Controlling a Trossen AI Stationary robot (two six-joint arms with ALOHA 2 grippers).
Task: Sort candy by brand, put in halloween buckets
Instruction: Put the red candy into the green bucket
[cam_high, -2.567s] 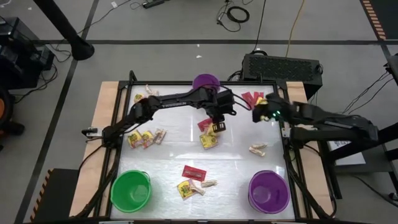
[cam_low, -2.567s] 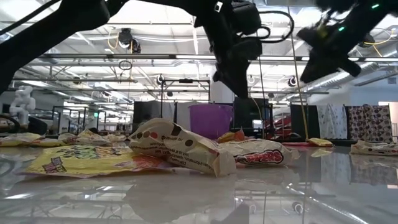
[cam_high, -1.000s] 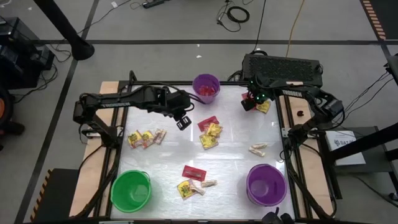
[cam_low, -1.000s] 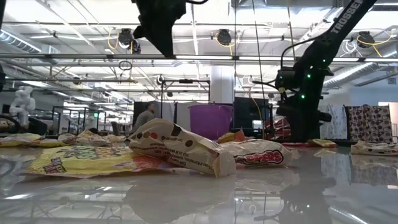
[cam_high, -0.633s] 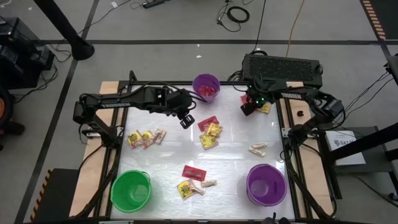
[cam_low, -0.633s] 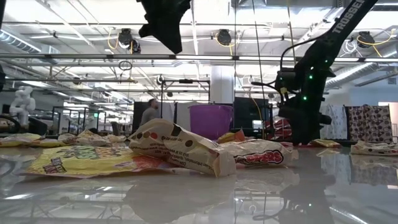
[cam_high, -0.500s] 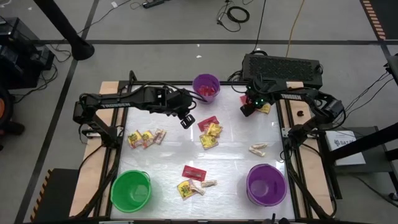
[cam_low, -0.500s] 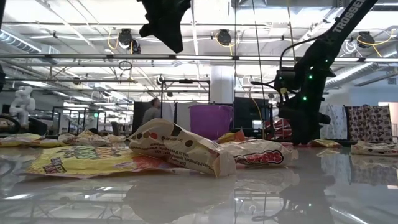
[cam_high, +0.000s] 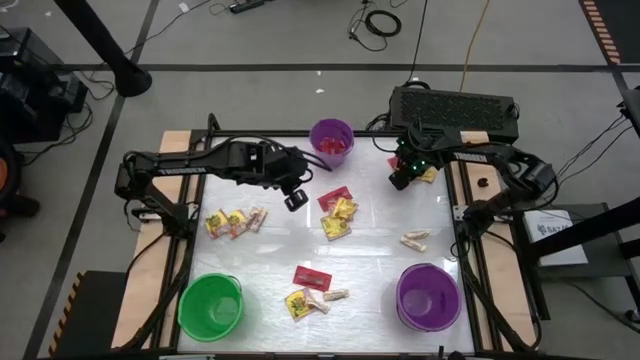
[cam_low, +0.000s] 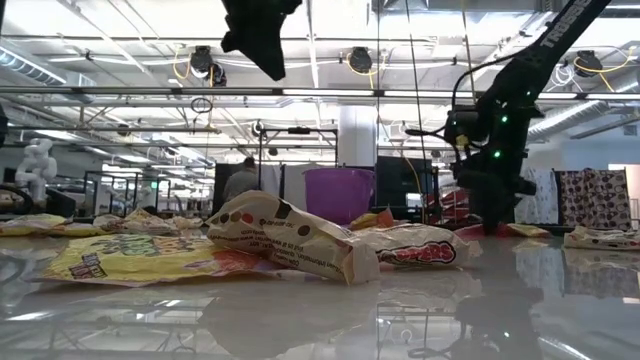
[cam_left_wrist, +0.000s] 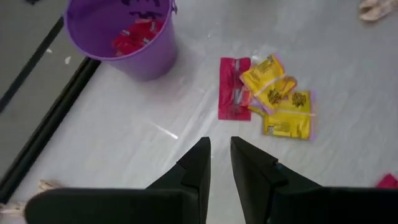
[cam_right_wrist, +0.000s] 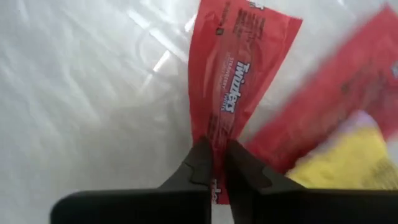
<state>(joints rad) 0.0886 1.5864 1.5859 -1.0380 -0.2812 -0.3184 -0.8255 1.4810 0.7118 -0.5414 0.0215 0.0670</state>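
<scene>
My right gripper (cam_right_wrist: 219, 155) is at the table's far right corner (cam_high: 402, 180), shut on a red Twizzlers packet (cam_right_wrist: 233, 81). One more red packet (cam_right_wrist: 336, 93) and a yellow one (cam_right_wrist: 348, 168) lie beside that packet. My left gripper (cam_left_wrist: 219, 146) hovers above the table (cam_high: 293, 198), empty, with only a narrow gap between its fingers. It is to the left of the far purple bucket (cam_high: 332, 140), which holds red packets (cam_left_wrist: 134, 34), and a centre pile of red and yellow candy (cam_left_wrist: 267, 93). A green bucket (cam_high: 211, 305) and a second purple bucket (cam_high: 430, 298) stand at the near edge. My right gripper pinches the red Twizzlers packet between its two fingers near one end (cam_right_wrist: 219, 134). It comes from above, pointing down. The packet narrows where the fingers meet it, and its other end (cam_right_wrist: 249, 25) spreads out flat on the table.
Yellow and tan sweets lie at the left (cam_high: 235, 222). A red, yellow and tan group lies near the front (cam_high: 310, 288), and a tan piece lies at the right (cam_high: 415, 240). More pieces sit at the far left (cam_high: 235, 150). A black box (cam_high: 455, 105) stands beyond the far right edge.
My right gripper has come down onto the red packets at the far right corner. My left gripper has risen and moved left, away from the centre pile.
</scene>
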